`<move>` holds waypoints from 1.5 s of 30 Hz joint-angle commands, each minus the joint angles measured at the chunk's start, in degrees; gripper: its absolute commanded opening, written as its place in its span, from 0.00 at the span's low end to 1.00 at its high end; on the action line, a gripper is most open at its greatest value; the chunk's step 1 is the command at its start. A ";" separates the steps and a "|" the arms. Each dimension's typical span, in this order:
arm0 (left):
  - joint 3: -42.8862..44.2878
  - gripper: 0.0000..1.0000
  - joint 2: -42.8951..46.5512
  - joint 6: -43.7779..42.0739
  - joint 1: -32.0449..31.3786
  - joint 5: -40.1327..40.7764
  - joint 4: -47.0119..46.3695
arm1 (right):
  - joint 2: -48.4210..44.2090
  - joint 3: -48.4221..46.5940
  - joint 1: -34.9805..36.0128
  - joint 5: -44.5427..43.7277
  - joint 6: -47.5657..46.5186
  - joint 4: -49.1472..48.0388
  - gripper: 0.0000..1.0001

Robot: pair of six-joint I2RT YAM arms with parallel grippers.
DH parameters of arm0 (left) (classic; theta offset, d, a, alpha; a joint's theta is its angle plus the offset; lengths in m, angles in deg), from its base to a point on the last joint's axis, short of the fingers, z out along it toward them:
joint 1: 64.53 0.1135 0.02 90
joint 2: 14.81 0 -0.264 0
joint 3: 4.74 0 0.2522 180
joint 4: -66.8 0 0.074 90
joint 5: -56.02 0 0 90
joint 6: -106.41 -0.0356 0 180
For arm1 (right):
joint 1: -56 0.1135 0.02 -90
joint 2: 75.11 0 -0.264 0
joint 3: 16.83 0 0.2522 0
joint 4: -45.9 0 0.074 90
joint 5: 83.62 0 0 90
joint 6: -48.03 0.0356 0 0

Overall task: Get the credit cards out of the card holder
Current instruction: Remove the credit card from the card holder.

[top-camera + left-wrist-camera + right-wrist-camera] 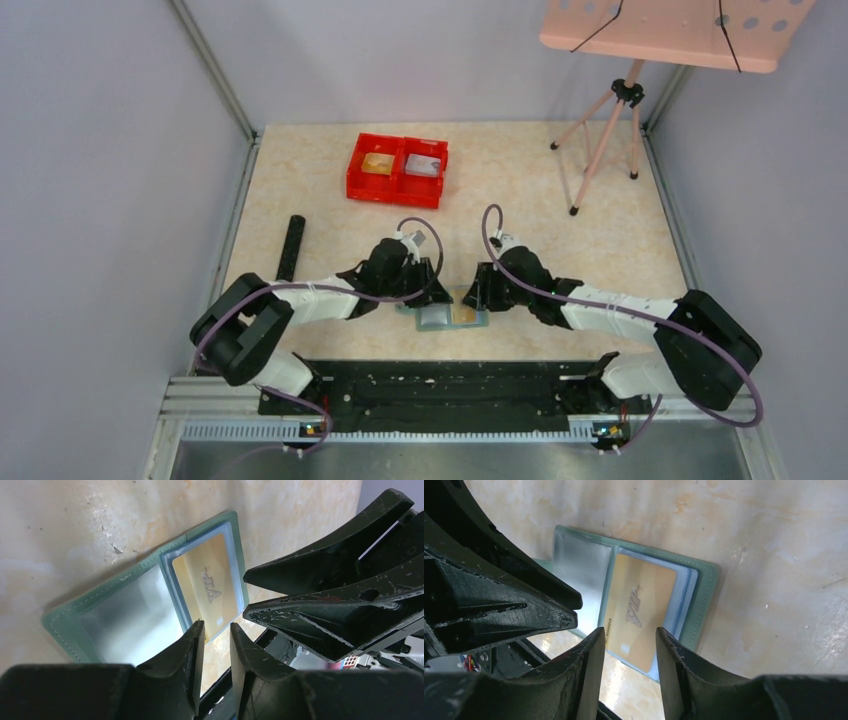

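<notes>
The sage-green card holder (452, 318) lies open on the table near the front edge, between both grippers. In the left wrist view the card holder (65, 622) shows a pale blue-grey pocket on one half and a gold-yellow credit card (210, 587) marked VIP in the other. It shows again in the right wrist view (706, 597) with the gold card (639, 610). My left gripper (216, 629) hovers at the card's near edge, jaws a narrow gap apart, empty. My right gripper (626, 632) is open and empty just above the same card. Both grippers (425, 288) (478, 292) face each other closely.
A red double bin (395, 191) stands at the back, with a gold card in its left compartment and a grey one in its right. A black bar (290, 247) lies at the left. A pink tripod (605, 130) stands at the back right. Grey walls enclose the table.
</notes>
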 commanded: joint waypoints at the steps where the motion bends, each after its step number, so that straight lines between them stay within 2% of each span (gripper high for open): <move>1: -0.60 0.31 -1.19 0.70 -1.05 0.31 -4.85 | 1.41 1.65 -1.22 2.52 1.90 -6.02 0.42; 22: -2.68 0.37 -4.87 -0.26 -2.31 4.44 -6.75 | 4.14 6.69 -1.28 0.46 6.14 -7.84 0.33; 27: -4.04 0.34 -5.42 1.86 -2.48 2.45 -11.88 | 4.20 6.96 -1.29 0.42 6.52 -8.07 0.32; 39: -3.78 0.29 -6.36 3.65 -2.71 0.37 -14.49 | 4.31 7.55 -1.32 0.59 6.94 -8.98 0.29; 40: -3.71 0.27 -6.51 3.67 -2.69 0.21 -14.48 | 4.39 7.55 -1.30 0.53 6.99 -9.08 0.29; 43: -3.01 0.09 -6.70 3.73 -2.68 -0.26 -12.90 | 4.72 7.75 -1.29 0.39 7.16 -9.26 0.29; 45: -2.68 0.02 -6.30 3.61 -2.67 -0.07 -11.01 | 4.90 7.85 -1.34 0.01 7.49 -9.22 0.28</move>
